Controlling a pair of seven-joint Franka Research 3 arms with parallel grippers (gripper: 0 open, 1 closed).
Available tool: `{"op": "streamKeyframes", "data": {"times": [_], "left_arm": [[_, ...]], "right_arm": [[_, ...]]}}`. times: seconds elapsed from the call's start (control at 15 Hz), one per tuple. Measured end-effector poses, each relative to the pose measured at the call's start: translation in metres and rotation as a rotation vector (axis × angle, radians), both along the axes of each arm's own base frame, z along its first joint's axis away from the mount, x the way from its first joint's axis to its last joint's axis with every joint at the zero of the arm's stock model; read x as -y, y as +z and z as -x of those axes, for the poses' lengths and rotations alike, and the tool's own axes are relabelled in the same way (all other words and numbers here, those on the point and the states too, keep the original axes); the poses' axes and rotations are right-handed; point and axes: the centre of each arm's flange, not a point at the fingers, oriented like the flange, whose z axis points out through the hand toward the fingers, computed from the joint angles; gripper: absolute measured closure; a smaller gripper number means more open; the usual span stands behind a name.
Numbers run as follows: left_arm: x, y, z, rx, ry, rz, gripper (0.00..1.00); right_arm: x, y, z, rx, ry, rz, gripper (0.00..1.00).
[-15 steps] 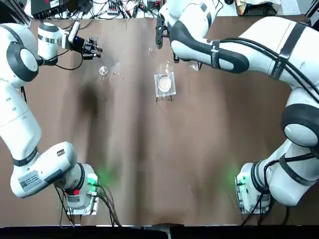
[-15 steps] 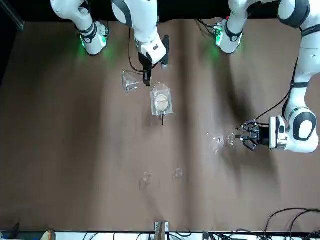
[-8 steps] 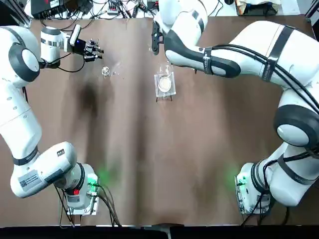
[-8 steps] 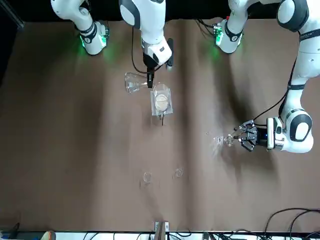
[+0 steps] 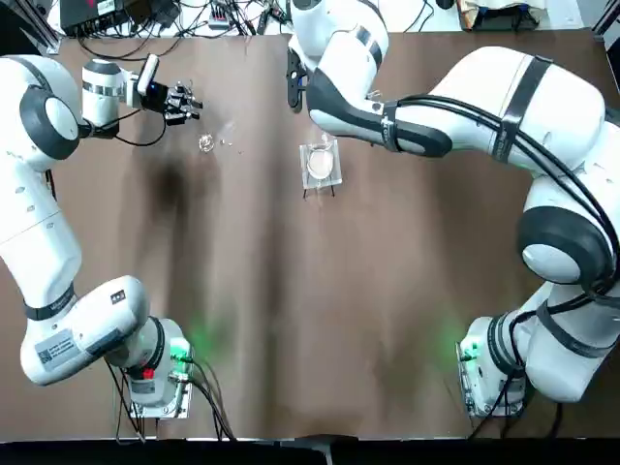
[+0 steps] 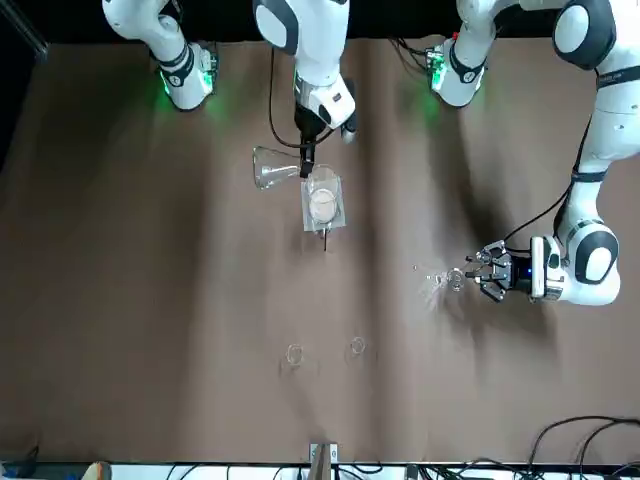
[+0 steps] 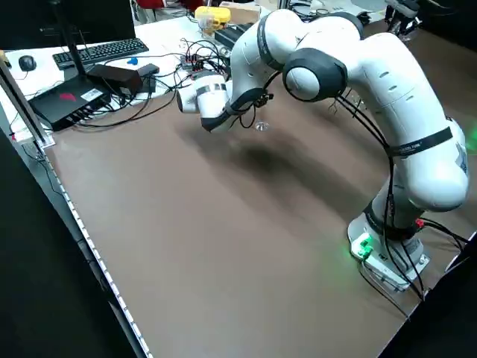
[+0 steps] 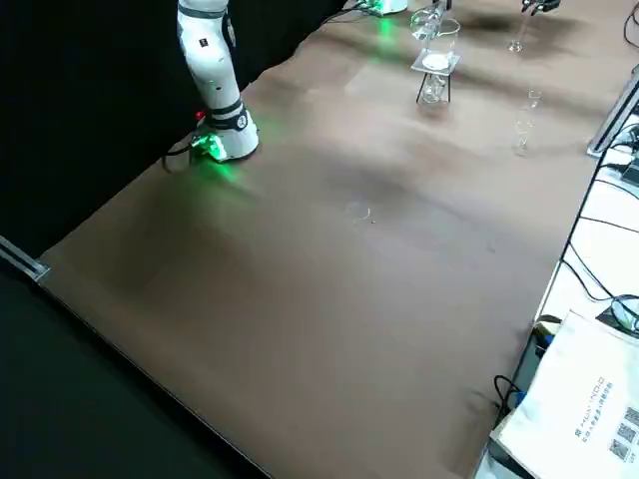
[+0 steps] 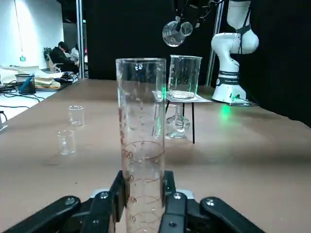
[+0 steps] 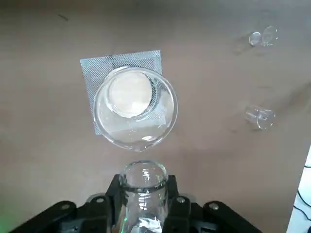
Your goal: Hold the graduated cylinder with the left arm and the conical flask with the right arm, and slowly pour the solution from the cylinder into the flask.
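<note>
Brown, the table [image 5: 387,310] carries both robots' bases along its near edge. The right arm [image 5: 572,155] rises from the right part of that edge and bends back over the table towards the middle of the far edge. The left arm [image 5: 39,232] runs up beside the left edge to the far left corner. Its claw [image 9: 145,177] is near that corner, clamped on the graduated cylinder [image 9: 142,111], which stands upright between the fingers; clear liquid shows inside, with graduation marks on the glass. The right arm's claw [image 10: 145,180] hangs near the stand, clamped on the neck of the conical flask [image 10: 146,208].

Past the table's middle, nearer the far edge, a black-legged stand [image 9: 193,124] bears a square of wire gauze [image 10: 97,73]. On it sits a wide, clear glass beaker [image 9: 184,75], a white disc [image 10: 129,94] showing through it. The conical flask is just to the right of this stand; whether the two touch cannot be told. Beneath the gauze is a round-bodied glass vessel [image 9: 178,124]. Two small glass beakers [image 9: 76,115] stand apart from each other between the stand and the far edge.
</note>
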Motion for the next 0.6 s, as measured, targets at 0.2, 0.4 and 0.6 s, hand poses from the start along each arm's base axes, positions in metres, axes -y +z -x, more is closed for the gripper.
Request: {"op": "streamKeyframes", "data": {"times": [0.2,0.4,0.6], "left_arm": [[0.0,0.0,0.0,0.0,0.0,0.0,0.52],[-0.002,0.0,0.0,-0.001,0.002,-0.002,0.25],[-0.013,0.0,-0.001,0.001,0.017,-0.017,0.0]], "right_arm": [[-0.004,-0.005,0.0,0.011,0.009,0.017,0.61],[-0.009,-0.008,-0.001,0.028,0.021,0.035,0.61],[-0.014,-0.011,0.004,0.051,0.042,0.07,0.61]]}}
